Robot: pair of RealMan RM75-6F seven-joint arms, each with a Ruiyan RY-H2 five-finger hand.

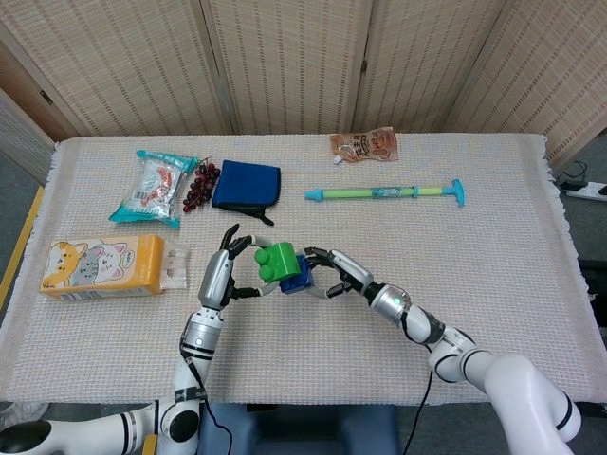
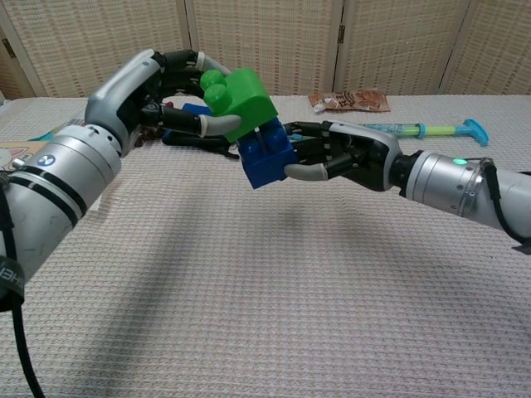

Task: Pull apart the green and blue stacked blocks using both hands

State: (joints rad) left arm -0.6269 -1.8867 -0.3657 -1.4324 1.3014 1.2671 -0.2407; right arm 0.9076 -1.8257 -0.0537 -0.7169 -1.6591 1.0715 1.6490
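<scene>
A staged test room: cloth-covered table [image 1: 493, 275] before woven folding screens [image 1: 285, 66].
</scene>
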